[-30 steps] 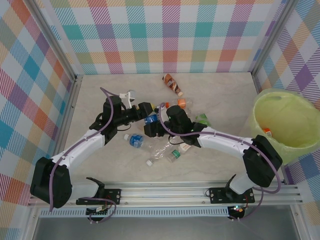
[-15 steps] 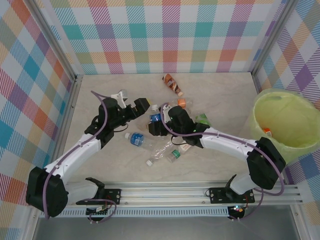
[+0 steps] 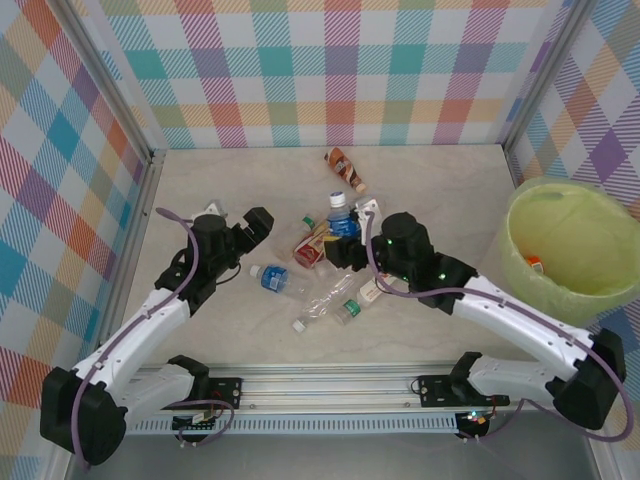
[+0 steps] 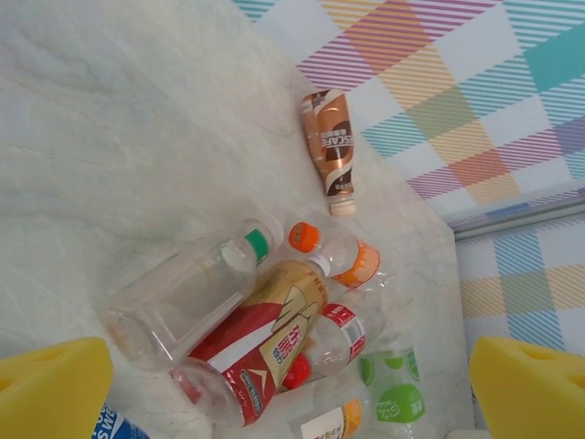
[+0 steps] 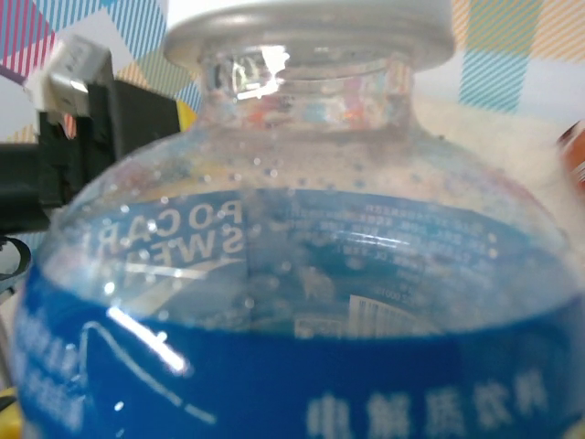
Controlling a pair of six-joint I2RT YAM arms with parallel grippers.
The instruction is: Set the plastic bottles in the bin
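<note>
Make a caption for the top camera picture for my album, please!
The right arm's jaws hold a blue-labelled bottle above the heap of bottles, with the yellow-green bin at far right.

Bottle cluster [image 3: 322, 305] at table [image 3: 200, 190] centre; lone bottle [image 3: 345, 168] behind it; bin [image 3: 575, 235] far right, 1 bottle [image 3: 533, 264] inside.

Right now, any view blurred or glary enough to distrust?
Right wrist: blue-labelled bottle very close to the lens, slightly soft, glare streaks on the label. Left wrist: bottle pile sharp, yellow finger pads blurred at the corners. Top external: even light, faint shadows, sharp.
</note>
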